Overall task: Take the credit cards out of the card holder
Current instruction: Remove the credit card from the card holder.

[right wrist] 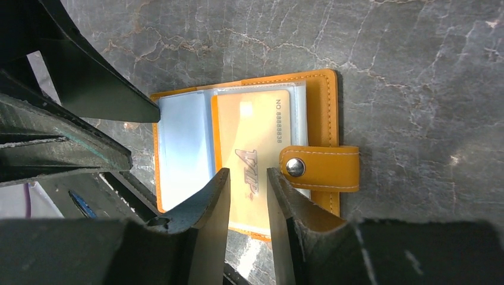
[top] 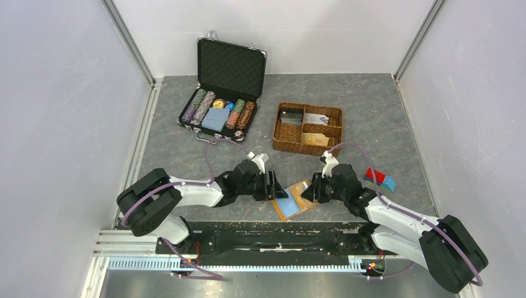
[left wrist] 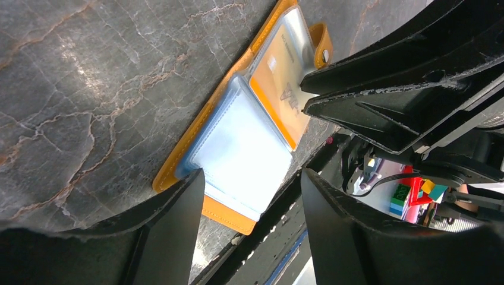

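Close under the right gripper (right wrist: 247, 173), jaws narrowly parted, find the credit card (right wrist: 252, 136), sleeved in the open card holder (top: 294, 198), long axis in line with those jaws, with the wide-spread left gripper (left wrist: 252, 175) over the empty sleeve (left wrist: 238, 154).

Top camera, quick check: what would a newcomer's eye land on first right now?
The orange card holder lies open near the front edge of the table, with the left tool and right tool poised at either side of it. A yellow card marked VIP sits in its clear sleeve. Farther back, an open black case of poker chips and a brown basket stand out.
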